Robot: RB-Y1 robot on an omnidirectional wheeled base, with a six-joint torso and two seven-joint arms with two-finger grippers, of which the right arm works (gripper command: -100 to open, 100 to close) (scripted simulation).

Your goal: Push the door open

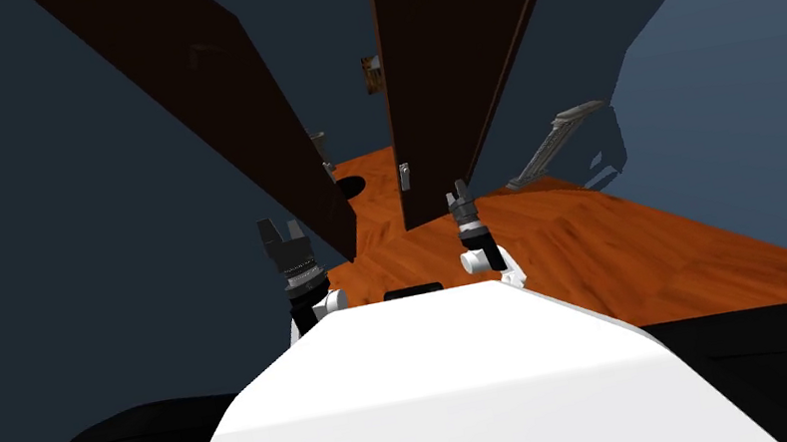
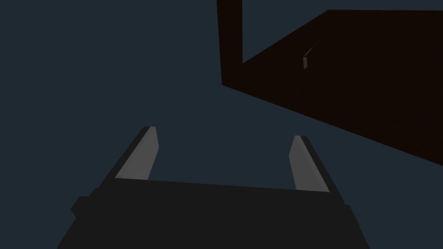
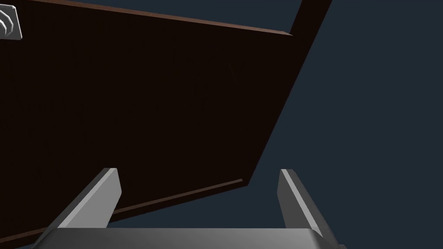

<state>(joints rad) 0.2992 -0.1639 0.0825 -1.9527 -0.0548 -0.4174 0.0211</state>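
The dark brown door (image 1: 453,50) stands straight ahead, with a small grey handle (image 1: 405,175) at its left edge. A second dark brown panel (image 1: 207,94) slants on the left, and a narrow gap between the two shows orange floor. My right gripper (image 1: 460,193) is open, close in front of the door's lower part. In the right wrist view the door face (image 3: 142,108) spans the space beyond the open gripper (image 3: 197,183), with the handle plate (image 3: 8,23) far off. My left gripper (image 1: 280,235) is open beside the left panel. Its wrist view has the gripper (image 2: 225,145) facing blue-grey wall, with a dark brown panel (image 2: 367,86) off to one side.
Blue-grey walls (image 1: 31,246) close in on both sides. A grey slatted object (image 1: 559,138) leans at the right wall. Through the gap lie a dark round patch (image 1: 351,185) on the orange wood floor (image 1: 650,249), a small grey container (image 1: 319,145) and a small brown frame (image 1: 372,75).
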